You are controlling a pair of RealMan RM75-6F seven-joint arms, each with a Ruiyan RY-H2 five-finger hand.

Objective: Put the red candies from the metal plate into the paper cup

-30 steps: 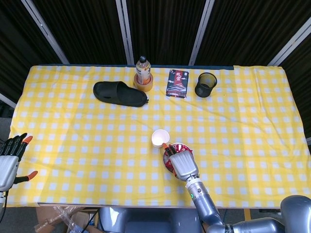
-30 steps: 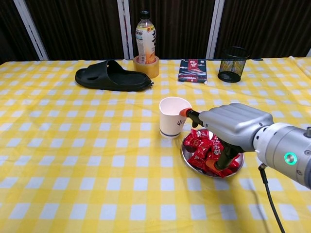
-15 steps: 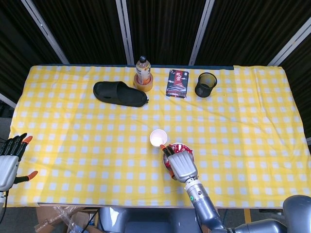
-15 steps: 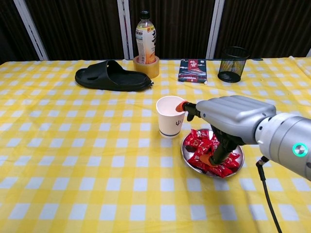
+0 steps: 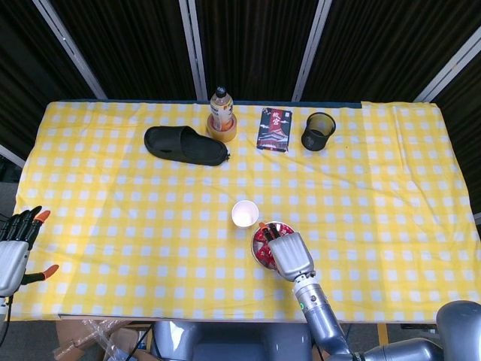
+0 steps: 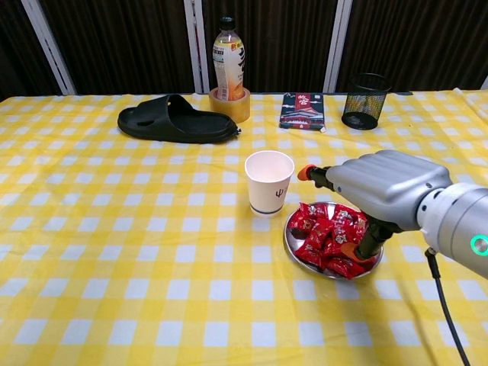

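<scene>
A white paper cup (image 6: pixel 268 181) (image 5: pixel 245 213) stands upright just left of the round metal plate (image 6: pixel 289 245) (image 5: pixel 256 247). Several red wrapped candies (image 6: pixel 322 232) (image 5: pixel 264 235) are piled on the plate. My right hand (image 6: pixel 385 191) (image 5: pixel 290 256) hovers over the plate's right side, its fingers reaching toward the cup and its thumb pointing down at the candies near the plate's right rim. I see no candy held in it. My left hand (image 5: pixel 15 248) hangs off the table's front left corner, fingers apart and empty.
Along the far side lie a black slipper (image 6: pixel 175 120), a drink bottle standing in a tape roll (image 6: pixel 229 69), a dark printed packet (image 6: pixel 302 110) and a black mesh pen cup (image 6: pixel 364 111). A yellow checked cloth (image 6: pixel 114 252) covers the table.
My right hand has risen a little, away from the cup's rim, uncovering more candies. The cup stays upright. The left hand has not moved.
</scene>
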